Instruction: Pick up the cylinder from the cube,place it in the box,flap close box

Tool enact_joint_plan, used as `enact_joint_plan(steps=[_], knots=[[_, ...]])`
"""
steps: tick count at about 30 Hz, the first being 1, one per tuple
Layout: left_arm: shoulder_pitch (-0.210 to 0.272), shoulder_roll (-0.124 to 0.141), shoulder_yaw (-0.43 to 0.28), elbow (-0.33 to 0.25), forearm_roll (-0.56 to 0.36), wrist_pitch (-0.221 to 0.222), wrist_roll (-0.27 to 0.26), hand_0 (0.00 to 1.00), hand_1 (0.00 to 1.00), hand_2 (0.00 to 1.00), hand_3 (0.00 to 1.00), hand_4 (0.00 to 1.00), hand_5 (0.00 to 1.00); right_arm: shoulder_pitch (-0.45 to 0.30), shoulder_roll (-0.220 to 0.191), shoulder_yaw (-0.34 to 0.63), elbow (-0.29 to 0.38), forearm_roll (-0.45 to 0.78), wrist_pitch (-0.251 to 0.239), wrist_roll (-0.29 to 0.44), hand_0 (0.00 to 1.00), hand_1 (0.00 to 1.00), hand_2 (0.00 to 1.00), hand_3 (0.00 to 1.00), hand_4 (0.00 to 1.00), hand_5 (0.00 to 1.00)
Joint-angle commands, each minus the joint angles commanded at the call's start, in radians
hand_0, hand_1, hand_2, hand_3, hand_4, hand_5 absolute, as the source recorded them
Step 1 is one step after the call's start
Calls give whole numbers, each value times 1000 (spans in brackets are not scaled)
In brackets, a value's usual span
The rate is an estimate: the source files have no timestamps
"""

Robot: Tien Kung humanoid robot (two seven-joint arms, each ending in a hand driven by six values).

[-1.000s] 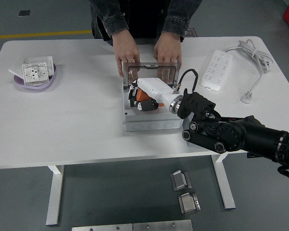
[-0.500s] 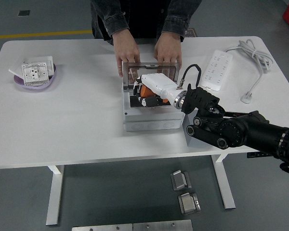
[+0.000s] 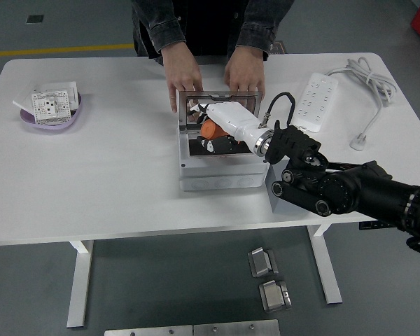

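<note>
A grey box (image 3: 220,180) stands at the table's middle with its clear lid (image 3: 220,103) raised at the far side. My right hand (image 3: 211,133), white with dark fingers, reaches into the box from the right. Its fingers are curled on an orange cylinder (image 3: 208,130), held inside the box near the lid. The box's floor below the hand is dark and mostly hidden, so I cannot make out a cube. A person at the far side rests the left hand (image 3: 184,71) and the right hand (image 3: 243,70) on the lid's top edge.
A white power strip (image 3: 313,101) with its cable (image 3: 367,73) lies at the right back. A purple dish (image 3: 52,117) with white socket parts sits at the far left. My black forearm (image 3: 350,192) lies over the table's right front edge.
My right hand has shifted a little in the box with the orange cylinder. The person's hands have stayed on the lid.
</note>
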Motion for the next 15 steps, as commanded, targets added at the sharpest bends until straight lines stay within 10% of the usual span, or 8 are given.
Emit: enact_joint_plan(steps=[8,15], knots=[[5,-6,-5,0,3,1,-1,689,673,586,667,647,348,-26,-30,40,52,-6,1,-12,737,682,718,852,832,219],[24,-12,-11,1,0,1,0,689,672,586,666,643,349,-106,-164,189,237,-46,54,-67,728,657,694,840,850,250]])
